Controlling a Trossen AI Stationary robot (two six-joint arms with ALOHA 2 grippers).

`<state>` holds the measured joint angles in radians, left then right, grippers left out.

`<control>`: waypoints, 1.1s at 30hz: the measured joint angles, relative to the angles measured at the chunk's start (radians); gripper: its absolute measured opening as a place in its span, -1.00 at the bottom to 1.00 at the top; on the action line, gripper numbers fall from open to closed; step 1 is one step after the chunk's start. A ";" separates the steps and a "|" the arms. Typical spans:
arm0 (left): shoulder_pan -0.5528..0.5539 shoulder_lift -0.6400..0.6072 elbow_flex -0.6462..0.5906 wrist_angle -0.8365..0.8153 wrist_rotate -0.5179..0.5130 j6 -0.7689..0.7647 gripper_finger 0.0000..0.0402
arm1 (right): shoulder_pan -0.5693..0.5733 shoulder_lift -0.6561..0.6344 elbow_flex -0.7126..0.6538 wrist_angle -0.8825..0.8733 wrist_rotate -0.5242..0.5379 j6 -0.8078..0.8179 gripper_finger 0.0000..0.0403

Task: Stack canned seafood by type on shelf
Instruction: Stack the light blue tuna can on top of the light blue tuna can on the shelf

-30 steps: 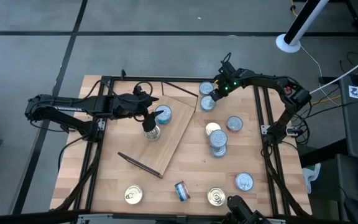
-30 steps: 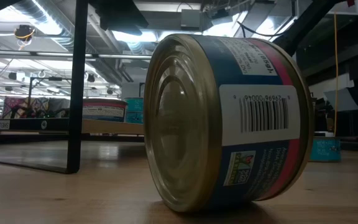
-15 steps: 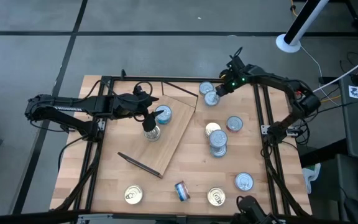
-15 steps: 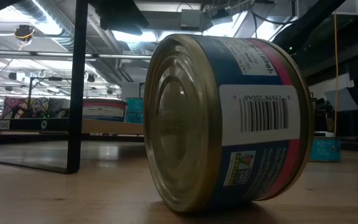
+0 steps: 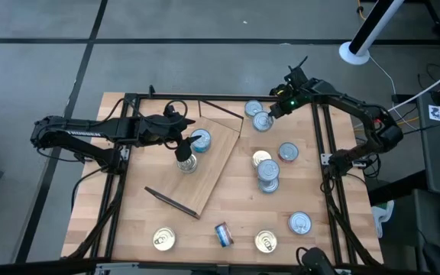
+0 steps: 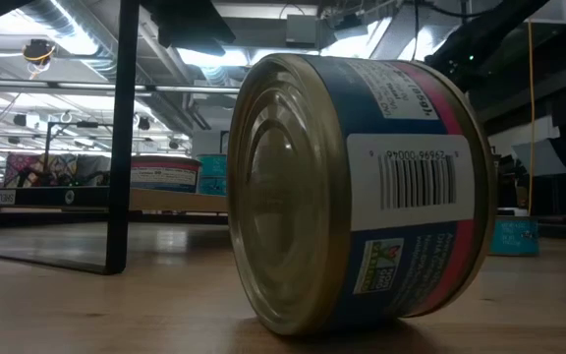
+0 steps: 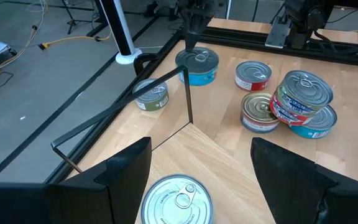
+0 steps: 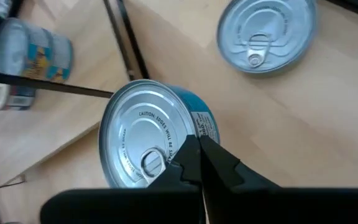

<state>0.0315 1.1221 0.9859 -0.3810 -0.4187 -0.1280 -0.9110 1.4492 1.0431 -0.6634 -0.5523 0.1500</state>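
Your left gripper [image 7: 194, 180] hangs spread wide over the light plywood shelf board [image 5: 212, 172], with a silver-topped tin [image 7: 176, 199] right between its fingers and a blue-labelled tin [image 5: 200, 140] just beside it; more cans are stacked under those two on the shelf. Your right gripper [image 8: 194, 163] is pinched closed on the rim of a teal-labelled silver tin [image 8: 151, 142], lifting it above the slatted wooden tabletop [image 5: 243, 218]. Most of the sorting seems left: roughly nine tins remain scattered beyond both grippers.
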 joint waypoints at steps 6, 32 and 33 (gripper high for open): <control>0.000 0.000 0.000 0.000 0.000 0.000 0.35 | 0.001 -0.039 0.000 0.000 -0.081 0.052 -1.00; 0.000 0.000 0.000 0.003 0.000 0.018 0.35 | 0.134 -0.150 0.000 0.032 -0.186 0.230 -1.00; 0.000 0.000 0.000 0.003 0.000 0.020 0.35 | 0.153 -0.149 0.000 0.040 -0.176 0.241 -1.00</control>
<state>0.0317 1.1221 0.9859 -0.3775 -0.4187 -0.1077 -0.7577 1.2999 1.0431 -0.6232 -0.7279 0.3907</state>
